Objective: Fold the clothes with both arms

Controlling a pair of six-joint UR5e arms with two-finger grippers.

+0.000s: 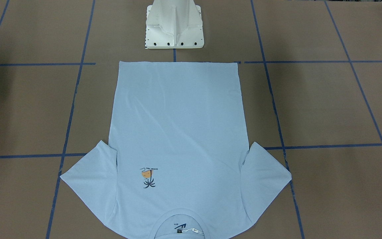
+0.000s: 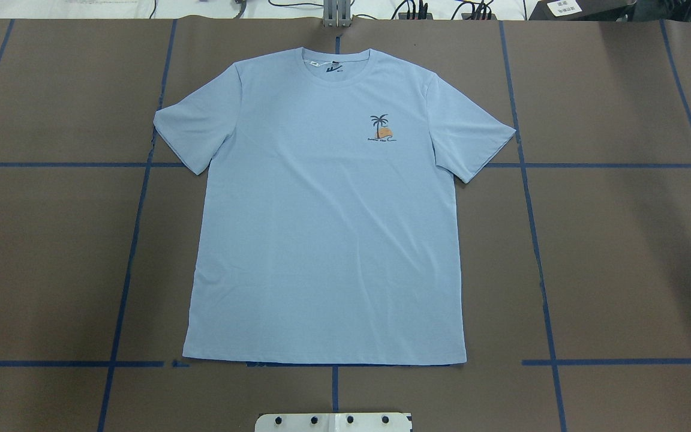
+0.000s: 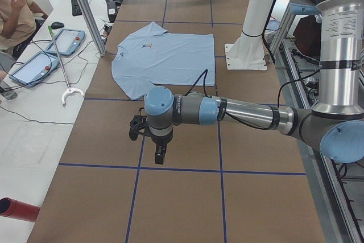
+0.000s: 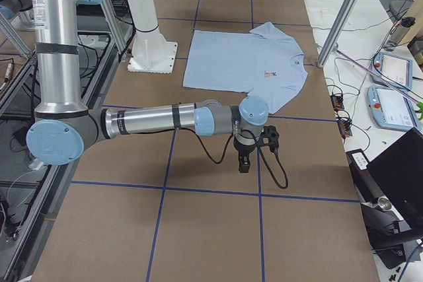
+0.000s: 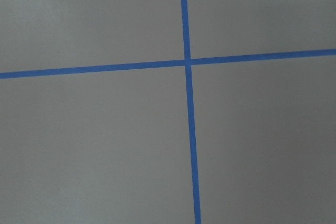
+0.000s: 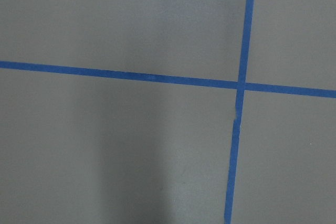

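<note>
The left claw [image 3: 160, 153] is pointed straight down over bare counter [image 2: 621, 240], beside a blue tape line. Whether it is open or closed cannot be told, since it is seen only from the side. The right claw [image 4: 244, 162] is pointed down in the same way at the counter's opposite end, and its state cannot be told either. In each of the two wrist views only brown surface and one crossing of blue tape lines [image 5: 187, 61] are shown.

Two arms are counted. The left arm [image 3: 244, 112] and the right arm [image 4: 152, 121] are each stretched out level above the counter.

One light blue t-shirt [image 2: 327, 228] is laid flat and face up in the middle of the counter, between the two claws and well apart from both. Its hem is placed near the one white pedestal [image 1: 174, 26], its collar on the far side. Both of its sleeves are spread out. One chest print [image 2: 381, 128] and one dark neck label [image 2: 333, 68] are seen on it.
</note>
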